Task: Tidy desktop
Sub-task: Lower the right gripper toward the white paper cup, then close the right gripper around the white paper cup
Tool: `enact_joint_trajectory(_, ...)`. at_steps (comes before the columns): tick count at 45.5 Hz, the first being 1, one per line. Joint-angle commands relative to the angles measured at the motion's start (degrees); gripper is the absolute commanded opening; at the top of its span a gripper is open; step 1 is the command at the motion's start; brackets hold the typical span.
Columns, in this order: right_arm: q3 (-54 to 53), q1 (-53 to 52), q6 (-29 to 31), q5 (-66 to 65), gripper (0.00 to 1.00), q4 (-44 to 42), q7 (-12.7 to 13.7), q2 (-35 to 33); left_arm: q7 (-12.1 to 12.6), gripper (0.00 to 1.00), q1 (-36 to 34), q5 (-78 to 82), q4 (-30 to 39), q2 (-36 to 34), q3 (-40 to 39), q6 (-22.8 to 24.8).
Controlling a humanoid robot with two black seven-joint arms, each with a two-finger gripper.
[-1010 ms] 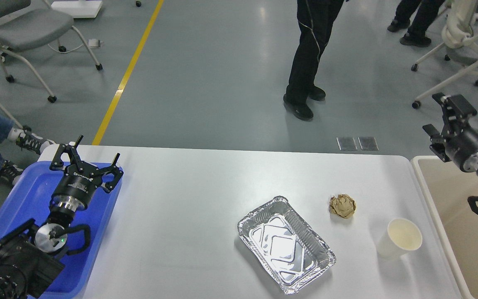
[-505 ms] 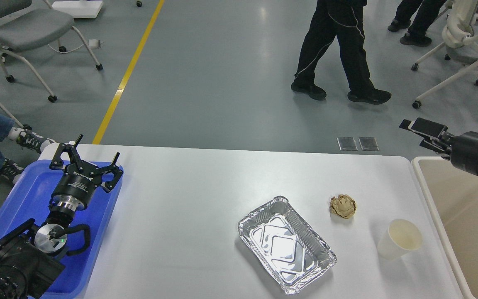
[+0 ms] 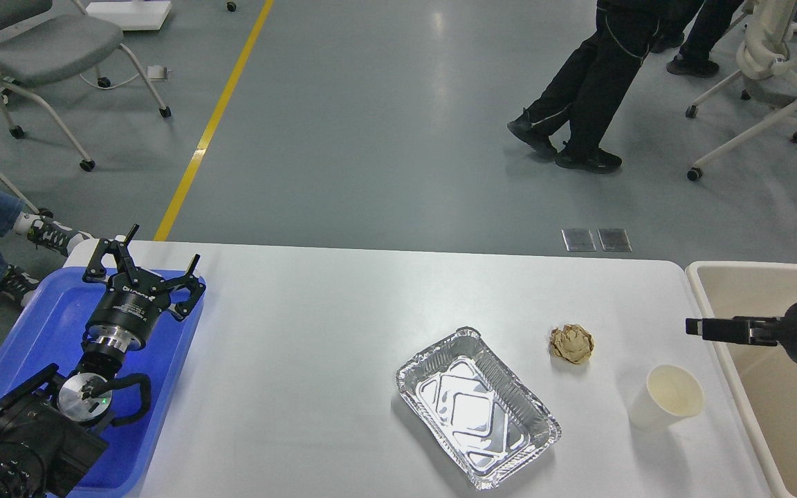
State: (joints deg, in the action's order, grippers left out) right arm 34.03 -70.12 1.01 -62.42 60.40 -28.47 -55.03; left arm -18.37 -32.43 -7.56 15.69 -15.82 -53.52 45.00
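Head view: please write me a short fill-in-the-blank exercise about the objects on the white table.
1. The rectangular aluminium foil tray is ____ inside.
2. The crumpled brown paper ball lies to the ____ of the foil tray.
3. The white paper cup stands on the white rectangular desktop, next to the ____ bin.

Missing words: empty; right; beige

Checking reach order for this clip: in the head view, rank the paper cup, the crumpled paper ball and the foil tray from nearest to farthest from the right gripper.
From the right gripper:
1. Paper cup, just below and left of it, near the desktop's right edge.
2. Crumpled paper ball, farther left, at about the gripper's height in the view.
3. Foil tray, farthest, left of both toward the middle.
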Motion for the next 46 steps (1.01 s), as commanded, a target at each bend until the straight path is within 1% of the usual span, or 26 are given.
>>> enact_joint_trajectory(1, 2.2, 4.9, -3.4, -3.6, 1.0, -0.5, -0.1, 0.2, 0.0, 1.0, 0.0, 0.0, 0.0, 0.0, 0.0, 0.0)
enact_joint_trajectory(8, 1.7, 8.4, -6.2, -3.2, 1.0, -1.3, 0.0, 0.4, 0.0, 1.0, 0.0, 0.0, 0.0, 0.0, 0.0, 0.0)
enact_joint_trajectory(20, 0.6, 10.4, -7.7, 1.1, 1.0, -2.3, 0.0, 1.1, 0.0, 1.0, 0.0, 0.0, 0.0, 0.0, 0.0, 0.0)
enact_joint_trajectory(39, 0.6, 13.2, -8.0, 5.3, 1.0, -6.0, 0.0, 8.0, 0.0, 1.0, 0.0, 0.0, 0.0, 0.0, 0.0, 0.0)
enact_joint_trajectory(46, 0.7, 13.6, -8.0, 5.8, 0.99, -8.9, 0.0, 10.4, 0.0, 1.0, 0.0, 0.0, 0.0, 0.0, 0.0, 0.0)
